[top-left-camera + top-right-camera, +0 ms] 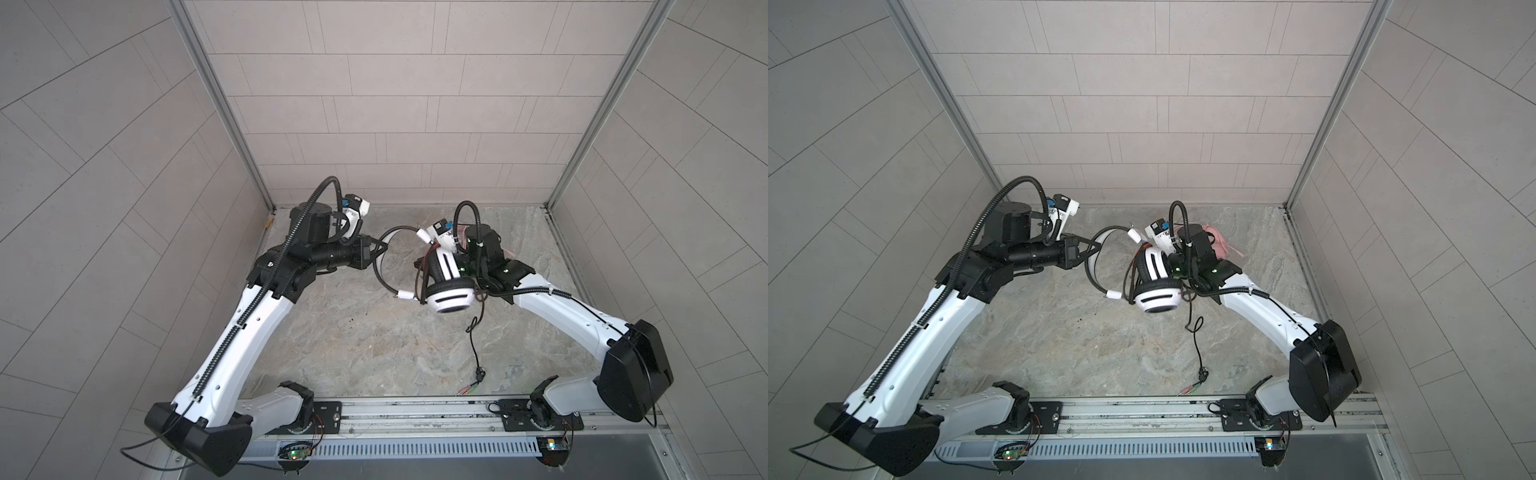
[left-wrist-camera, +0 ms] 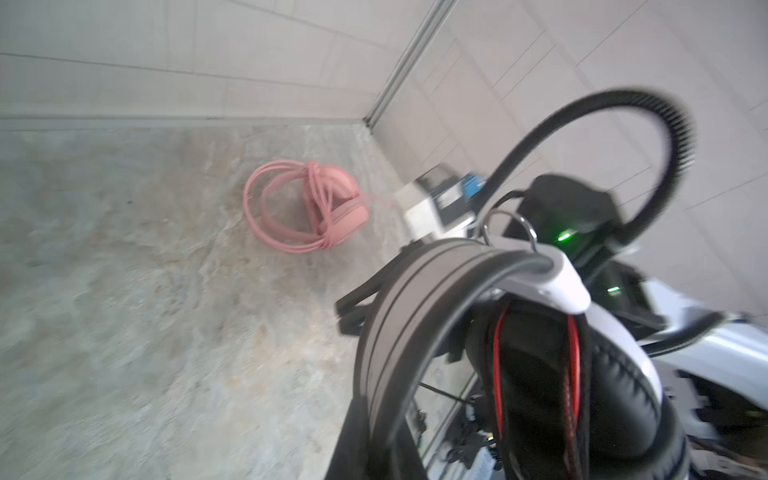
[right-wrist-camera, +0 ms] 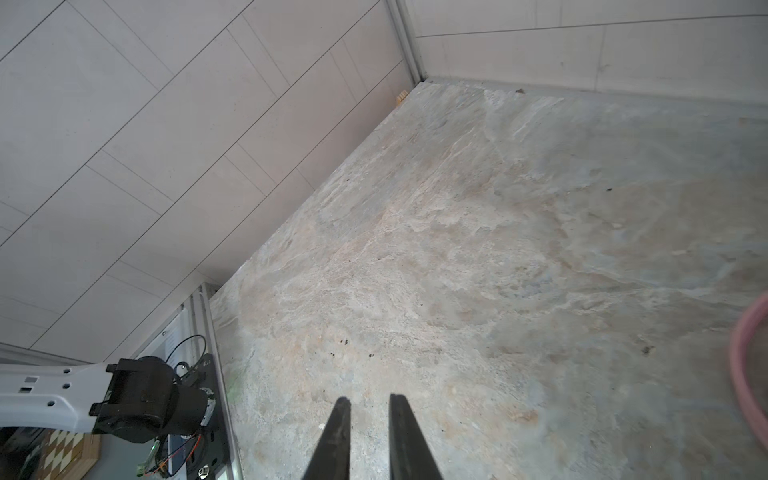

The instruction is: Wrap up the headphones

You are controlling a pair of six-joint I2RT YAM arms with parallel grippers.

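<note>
Headband (image 2: 409,299) pinched in left gripper (image 1: 380,248); right gripper (image 3: 370,397) ajar, empty.
I'd catch the slack cable (image 1: 473,351) near the earcups (image 1: 451,297), then wind snugly.

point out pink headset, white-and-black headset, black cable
pink headset (image 2: 347,218), left wrist view, earcup
white-and-black headset (image 1: 451,300), in a top view, lower earcup
black cable (image 1: 481,375), in a top view, lump near plugs

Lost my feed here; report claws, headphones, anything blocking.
Left claw shut on white-and-black headset, black cable trailing loose on table. Right claw open, empty. Pink headset wrapped, behind right arm.
</note>
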